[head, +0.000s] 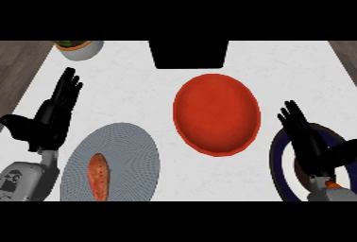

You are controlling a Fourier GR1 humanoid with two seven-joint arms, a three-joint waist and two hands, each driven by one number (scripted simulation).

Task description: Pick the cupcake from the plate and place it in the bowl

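Two hands: both mine, both holding nothing.
Left hand: fingers straight, beside the grey plate.
Right hand: fingers straight, over the dark-rimmed plate.
Red bowl: between my hands.
Cupcake: I cannot make it out.
Sweet potato: lying on the grey plate.

Glossy red bowl, finely ribbed matt grey plate, white speckled stone-like counter, wood-grain edges.

Red bowl sits mid-bench. Grey plate carries an orange item, possibly a sweet potato. Right hand, fingers straight, overlies a dark-rimmed plate; left hand open.
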